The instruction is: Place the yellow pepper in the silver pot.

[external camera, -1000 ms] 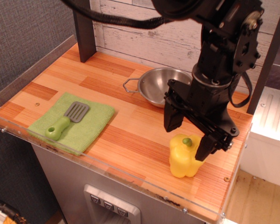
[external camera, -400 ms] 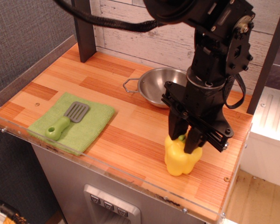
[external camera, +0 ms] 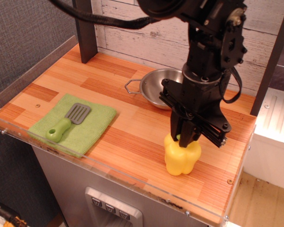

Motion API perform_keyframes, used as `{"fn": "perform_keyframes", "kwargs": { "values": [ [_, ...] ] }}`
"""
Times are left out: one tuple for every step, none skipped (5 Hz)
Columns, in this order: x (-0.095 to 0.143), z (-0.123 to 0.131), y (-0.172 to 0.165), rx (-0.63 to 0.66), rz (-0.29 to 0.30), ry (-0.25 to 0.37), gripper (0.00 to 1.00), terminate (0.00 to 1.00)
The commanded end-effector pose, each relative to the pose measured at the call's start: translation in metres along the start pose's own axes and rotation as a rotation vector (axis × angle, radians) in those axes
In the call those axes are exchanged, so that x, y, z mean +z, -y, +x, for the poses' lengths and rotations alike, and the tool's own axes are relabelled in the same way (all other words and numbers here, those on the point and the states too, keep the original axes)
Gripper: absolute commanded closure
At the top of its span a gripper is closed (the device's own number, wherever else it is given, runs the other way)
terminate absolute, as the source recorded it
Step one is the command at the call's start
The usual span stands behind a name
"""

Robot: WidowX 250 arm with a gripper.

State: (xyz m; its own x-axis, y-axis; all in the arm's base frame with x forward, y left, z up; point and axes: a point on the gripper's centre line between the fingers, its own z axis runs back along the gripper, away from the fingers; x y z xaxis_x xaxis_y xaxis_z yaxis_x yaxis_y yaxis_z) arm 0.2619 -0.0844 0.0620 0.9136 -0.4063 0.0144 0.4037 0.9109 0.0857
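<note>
Since 0.4 s ago, gripper (external camera: 183,138) and yellow pepper (external camera: 181,155) are shifting slightly left together. Fingers are now pinching narrow on the pepper's top at the stem, pepper sitting directly beneath on the wooden counter (external camera: 99,82). Silver pot (external camera: 156,87) is lying behind the gripper, partly hidden by the arm.

Wooden plank counter (external camera: 85,80), whitewashed board wall (external camera: 146,33) behind, grey textured wall (external camera: 23,33) left, dark post (external camera: 85,28).
</note>
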Motion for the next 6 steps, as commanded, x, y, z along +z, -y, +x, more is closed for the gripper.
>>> {"fn": "perform_keyframes", "kwargs": {
  "values": [
    [0.032, 0.009, -0.037, 0.074, -0.005, 0.086, 1.0, 0.0],
    [0.048, 0.022, -0.066, 0.132, -0.006, 0.132, 1.0, 0.0],
    [0.061, 0.033, -0.079, 0.156, -0.023, 0.171, 1.0, 0.0],
    [0.062, 0.045, -0.091, 0.173, -0.014, 0.179, 1.0, 0.0],
    [0.056, 0.057, -0.104, 0.2, 0.008, 0.173, 1.0, 0.0],
    [0.052, 0.071, -0.109, 0.205, 0.025, 0.169, 1.0, 0.0]
  ]
}}
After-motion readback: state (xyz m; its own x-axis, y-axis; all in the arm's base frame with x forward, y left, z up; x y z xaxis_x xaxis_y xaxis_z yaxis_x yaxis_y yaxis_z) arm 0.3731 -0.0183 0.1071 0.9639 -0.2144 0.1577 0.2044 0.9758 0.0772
